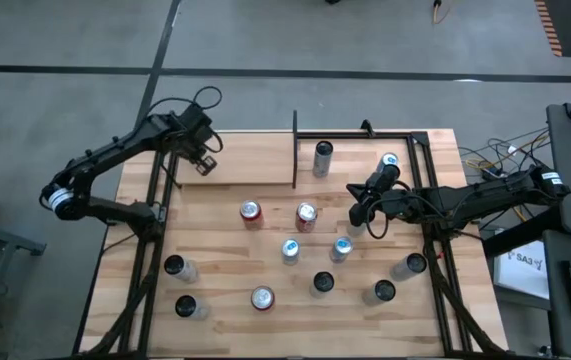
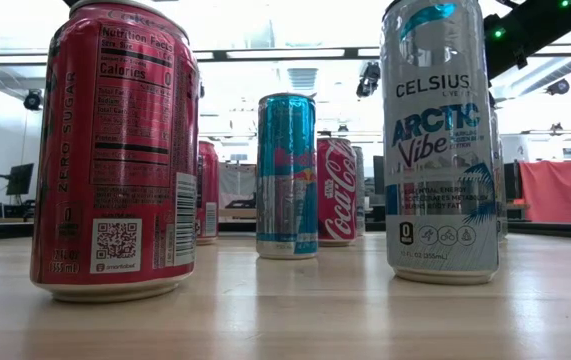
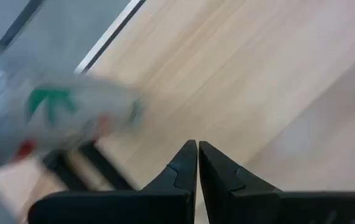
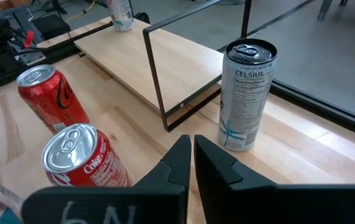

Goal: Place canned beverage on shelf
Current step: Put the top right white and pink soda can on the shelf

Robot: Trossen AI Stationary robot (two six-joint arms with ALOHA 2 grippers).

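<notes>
From above: shelf [image 1: 360,160] at the far middle of the table [image 1: 225,260], a pale panel ringed by thin black rods, with one silver can [image 1: 323,157] already upright on it. Right gripper [image 1: 363,212] just off the shelf's near right corner, fingers pressed together, nothing held. White Celsius can [image 1: 389,163] just beyond that gripper, toward the far right, standing beside the shelf's right edge. Two red cola cans, red Coke can [image 1: 306,216] and second red can [image 1: 251,212], to the gripper's left, near the shelf's front edge. Left gripper [image 1: 203,160] at the far left of the table, well apart from every can, likewise closed and empty. Clearly the right arm the nearer one.

At table height: cans, all upright, long axes vertical; part of a black robot arm at the top right.

Left wrist: dark fingertips [image 3: 197,163] meeting over bare wood; a smeared pale shape off to one side, possibly a can, too blurred to call.

Right wrist: fingers [image 4: 188,158] shut tip to tip, Celsius can straight ahead and slightly to one side, upright, touching the tabletop and standing outside the black rod [image 4: 155,78]. Shelf panel just past that rod. Red Coke can close on the other side. Likely next: spread the fingers first, then a level approach round the can's body, then a short lift over the shelf edge.
</notes>
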